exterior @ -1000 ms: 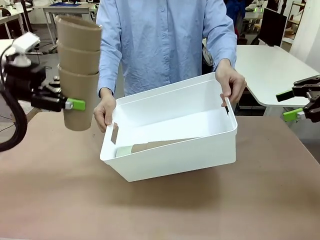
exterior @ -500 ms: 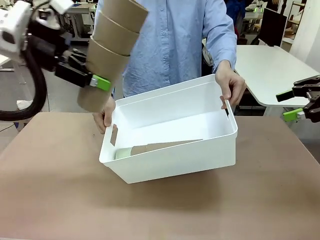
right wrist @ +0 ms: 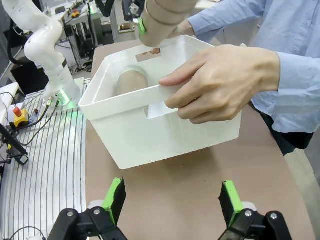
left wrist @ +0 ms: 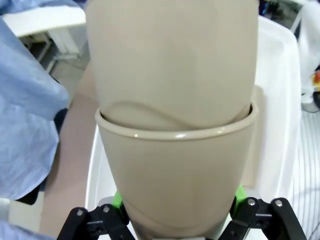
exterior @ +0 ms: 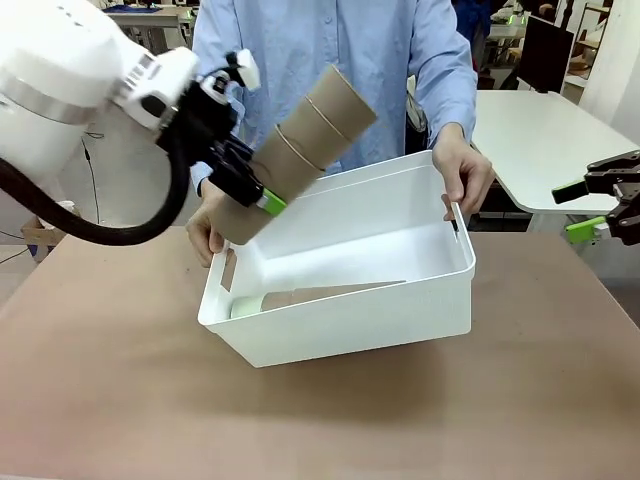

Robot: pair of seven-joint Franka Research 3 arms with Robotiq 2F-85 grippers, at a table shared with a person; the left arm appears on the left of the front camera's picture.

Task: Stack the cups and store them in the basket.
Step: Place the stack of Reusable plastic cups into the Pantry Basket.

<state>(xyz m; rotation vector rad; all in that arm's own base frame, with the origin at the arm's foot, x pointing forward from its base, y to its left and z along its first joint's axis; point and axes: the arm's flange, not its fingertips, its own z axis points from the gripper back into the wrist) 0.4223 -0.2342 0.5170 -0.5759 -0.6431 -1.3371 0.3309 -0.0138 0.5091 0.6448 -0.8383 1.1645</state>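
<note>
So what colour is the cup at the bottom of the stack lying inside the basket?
Tan-brown, the cup whose base points away from the basket's left end, clearest in the front view.

A brown table (exterior: 330, 420) up front, a white table (exterior: 540, 135) behind on the right, and a dark monitor (exterior: 546, 52) on it.

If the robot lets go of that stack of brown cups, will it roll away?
Probably not far. The stack of tan-brown tapered cups, tilted in the left gripper, hangs over the white plastic basket, whose walls should stop it. Being round and tapered, it would likely curve. The nested cups might slip apart.
</note>
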